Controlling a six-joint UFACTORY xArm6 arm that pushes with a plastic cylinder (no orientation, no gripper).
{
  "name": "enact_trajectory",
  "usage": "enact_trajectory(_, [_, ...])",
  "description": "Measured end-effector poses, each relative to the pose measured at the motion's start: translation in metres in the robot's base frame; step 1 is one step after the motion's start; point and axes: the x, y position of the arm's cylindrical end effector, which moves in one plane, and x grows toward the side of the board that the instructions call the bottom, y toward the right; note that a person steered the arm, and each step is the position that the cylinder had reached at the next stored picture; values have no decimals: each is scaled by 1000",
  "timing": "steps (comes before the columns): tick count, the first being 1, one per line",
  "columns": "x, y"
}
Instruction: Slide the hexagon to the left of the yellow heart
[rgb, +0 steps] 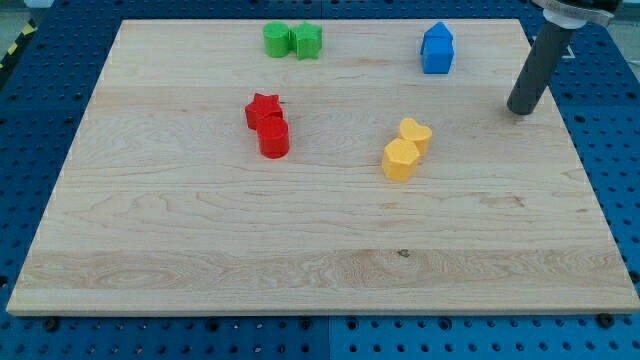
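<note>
The yellow hexagon (400, 160) is being seen touching the yellow heart (416, 134) right of the worktop's (200, 260) centre. My tip (520, 112) is being held near the right edge, well apart; no jaws are fitted.

A robotics lab bench: a wooden board (320, 250) resting on a blue perforated mounting table (40, 110).

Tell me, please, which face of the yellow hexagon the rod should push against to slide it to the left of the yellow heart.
There is no grip here, only a push. The yellow hexagon touches the yellow heart at the heart's lower left. I would probably press my tip against the hexagon's lower right face, coming from the view's bottom right, then nudge it up and left. My tip now stands far off, at the view's upper right.
</note>
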Motion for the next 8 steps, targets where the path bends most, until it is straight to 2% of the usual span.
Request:
enact_trajectory(2, [15,1])
enact_trajectory(3, [51,-9])
enact_trajectory(5, [100,-99])
enact_trajectory(7, [106,-120])
enact_trajectory(8, [117,-151])
